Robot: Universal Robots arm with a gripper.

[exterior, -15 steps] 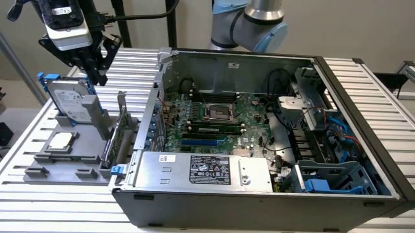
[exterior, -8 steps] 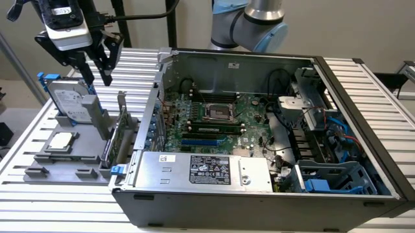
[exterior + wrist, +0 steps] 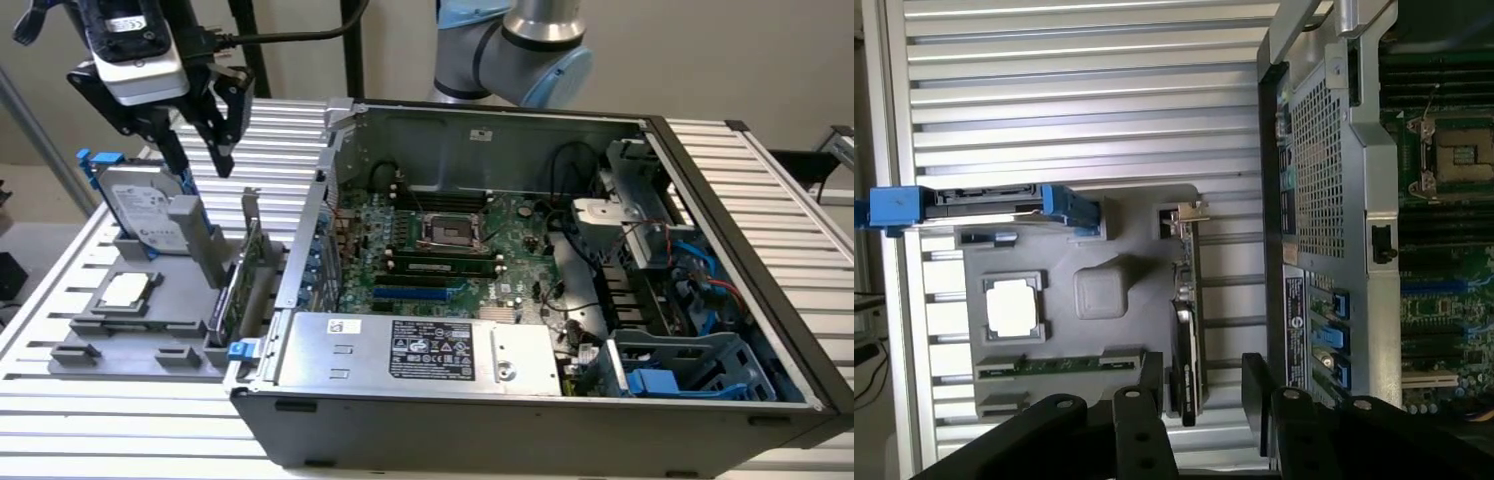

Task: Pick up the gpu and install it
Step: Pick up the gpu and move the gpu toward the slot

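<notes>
The gpu (image 3: 248, 268) stands on its long edge in a slot of the grey parts holder (image 3: 134, 345), beside the open computer case (image 3: 534, 420). In the wrist view the gpu (image 3: 1187, 330) appears edge-on, with its silver bracket at one end. My gripper (image 3: 200, 160) hangs well above the holder, open and holding nothing. In the wrist view my gripper (image 3: 1202, 400) has its two black fingers on either side of the card's line, far above it.
The holder also carries a silver hard drive with blue rails (image 3: 147, 215), a square CPU chip (image 3: 123, 290) and a memory stick (image 3: 1059, 365). Inside the case lie the motherboard (image 3: 441, 250), blue slots (image 3: 407, 295) and the power supply (image 3: 427, 350). The slatted table (image 3: 120, 420) surrounds everything.
</notes>
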